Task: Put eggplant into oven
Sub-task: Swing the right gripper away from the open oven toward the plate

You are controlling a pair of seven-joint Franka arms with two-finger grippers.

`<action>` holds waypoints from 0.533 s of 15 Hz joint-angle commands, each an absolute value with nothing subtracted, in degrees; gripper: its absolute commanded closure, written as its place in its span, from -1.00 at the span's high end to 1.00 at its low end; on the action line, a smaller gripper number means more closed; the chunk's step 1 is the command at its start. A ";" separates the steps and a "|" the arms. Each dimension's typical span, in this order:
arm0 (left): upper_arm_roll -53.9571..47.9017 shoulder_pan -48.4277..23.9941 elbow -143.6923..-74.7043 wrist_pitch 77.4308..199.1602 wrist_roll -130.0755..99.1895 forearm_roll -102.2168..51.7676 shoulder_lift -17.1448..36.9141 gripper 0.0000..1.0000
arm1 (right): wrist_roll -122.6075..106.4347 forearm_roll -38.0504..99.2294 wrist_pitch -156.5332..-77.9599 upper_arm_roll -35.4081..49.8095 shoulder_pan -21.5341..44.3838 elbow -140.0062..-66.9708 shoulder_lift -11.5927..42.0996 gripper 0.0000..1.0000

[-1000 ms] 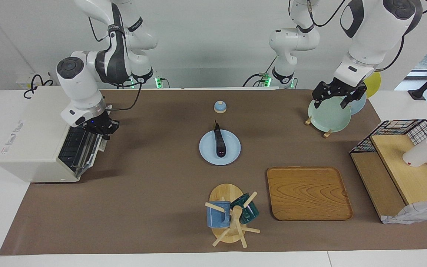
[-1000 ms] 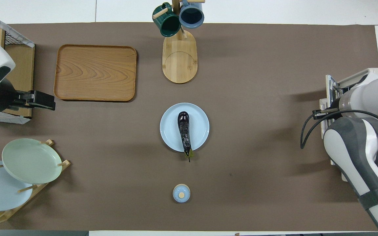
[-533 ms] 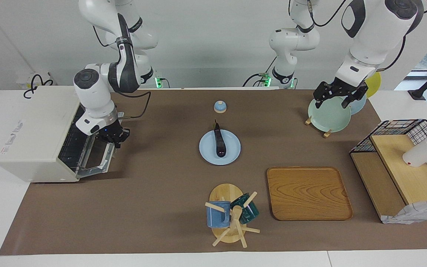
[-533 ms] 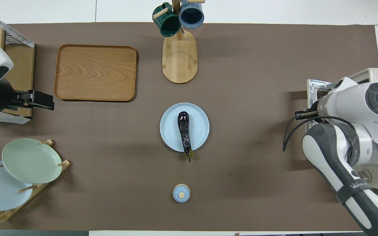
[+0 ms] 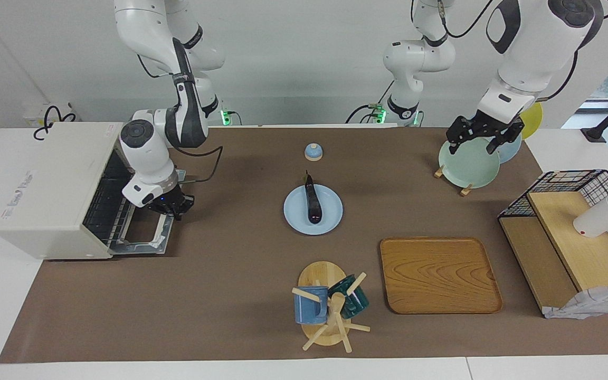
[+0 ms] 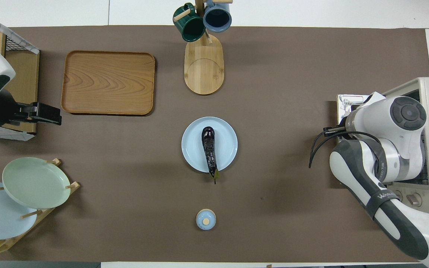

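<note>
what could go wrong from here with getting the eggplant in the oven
1. The right gripper, shut, sits at the handle edge of the oven door, which hangs open. If it lets go abruptly, the door may swing.
2. The eggplant is glossy and slender, lying on the blue plate with its stem over the rim; a grasp could slip or drag the plate.
3. The left gripper waits, open, over the plate rack.

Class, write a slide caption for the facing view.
Right gripper shut at the open oven door; eggplant waits on blue plate.

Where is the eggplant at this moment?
The eggplant lies on the blue plate at the middle of the table, stem toward the robots, between the small blue lid and the mug stand.
</note>
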State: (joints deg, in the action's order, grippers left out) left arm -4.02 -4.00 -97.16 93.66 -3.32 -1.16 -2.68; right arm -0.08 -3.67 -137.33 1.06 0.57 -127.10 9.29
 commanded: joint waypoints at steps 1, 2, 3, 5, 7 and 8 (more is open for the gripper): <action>-4.04 -3.96 -97.03 93.34 -3.78 -0.09 -2.99 1.00 | 2.71 -5.45 -138.87 -0.53 0.51 -126.21 10.28 -1.00; -4.04 -3.96 -97.03 93.34 -3.78 -0.09 -2.99 1.00 | 4.46 -5.36 -138.43 -0.53 2.27 -125.95 10.28 -1.00; -4.04 -3.96 -97.03 93.34 -3.78 -0.09 -2.99 1.00 | 6.22 -5.45 -138.34 -0.53 3.42 -125.69 10.28 -1.00; -4.04 -3.96 -97.03 93.34 -3.78 -0.09 -2.99 1.00 | 8.34 -5.36 -138.60 -0.61 7.71 -125.60 10.28 -1.00; -4.04 -3.96 -97.03 93.34 -3.78 -0.09 -2.99 1.00 | 12.55 -5.54 -137.47 -0.53 9.83 -123.50 10.28 -1.00; -4.04 -3.96 -97.03 93.34 -3.78 -0.09 -2.99 1.00 | 13.18 -5.54 -134.50 -0.53 11.58 -121.57 10.28 -1.00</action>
